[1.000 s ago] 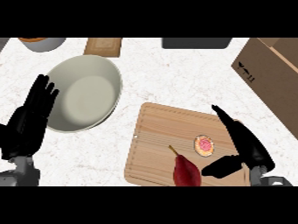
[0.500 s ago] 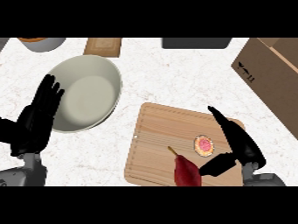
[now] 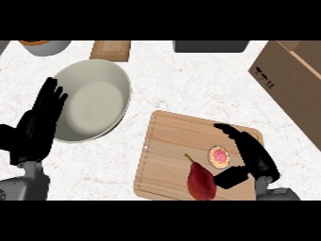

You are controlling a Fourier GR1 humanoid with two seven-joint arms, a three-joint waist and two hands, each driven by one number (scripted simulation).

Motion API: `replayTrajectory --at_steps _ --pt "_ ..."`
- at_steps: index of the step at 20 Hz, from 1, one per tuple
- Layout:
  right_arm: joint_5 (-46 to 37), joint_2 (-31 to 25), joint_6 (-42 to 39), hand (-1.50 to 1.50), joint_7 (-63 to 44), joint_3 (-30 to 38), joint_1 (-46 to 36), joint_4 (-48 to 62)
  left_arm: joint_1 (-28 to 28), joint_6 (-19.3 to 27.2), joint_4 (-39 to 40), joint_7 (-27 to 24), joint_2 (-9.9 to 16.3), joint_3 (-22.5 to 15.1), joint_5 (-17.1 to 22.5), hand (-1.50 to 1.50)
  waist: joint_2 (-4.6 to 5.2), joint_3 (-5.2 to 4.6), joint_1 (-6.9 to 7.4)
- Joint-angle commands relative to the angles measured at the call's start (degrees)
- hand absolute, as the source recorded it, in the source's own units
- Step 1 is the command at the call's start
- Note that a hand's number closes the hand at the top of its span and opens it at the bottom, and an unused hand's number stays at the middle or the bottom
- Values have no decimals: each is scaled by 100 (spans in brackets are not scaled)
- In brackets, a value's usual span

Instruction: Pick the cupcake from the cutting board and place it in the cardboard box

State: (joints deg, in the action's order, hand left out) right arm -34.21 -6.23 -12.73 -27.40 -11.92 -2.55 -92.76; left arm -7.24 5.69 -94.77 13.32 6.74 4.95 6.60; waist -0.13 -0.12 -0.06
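I'm curving my right hand (image 3: 254, 157), still half open and holding nothing, beside the cupcake (image 3: 219, 156) on the cutting board (image 3: 173, 148) to grasp it.

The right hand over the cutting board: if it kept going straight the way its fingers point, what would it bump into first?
The right hand points up-left across the cutting board. The cupcake sits beside it, not ahead, so the way looks free; height is unclear.

Pink-topped cupcake (image 3: 219, 156) sits on cutting board (image 3: 173, 155); cardboard box (image 3: 303, 84) well apart.
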Motion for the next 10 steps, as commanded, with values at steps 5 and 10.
replayTrajectory --at_steps 5,10 --pt "-676 -69 221 150 462 -321 -29 17 -87 142 -223 359 -88 -124 -130 0 10 12 9" --pt "-992 -77 489 150 674 -265 -49 64 126 141 -509 291 -151 -171 -170 0 8 12 13"
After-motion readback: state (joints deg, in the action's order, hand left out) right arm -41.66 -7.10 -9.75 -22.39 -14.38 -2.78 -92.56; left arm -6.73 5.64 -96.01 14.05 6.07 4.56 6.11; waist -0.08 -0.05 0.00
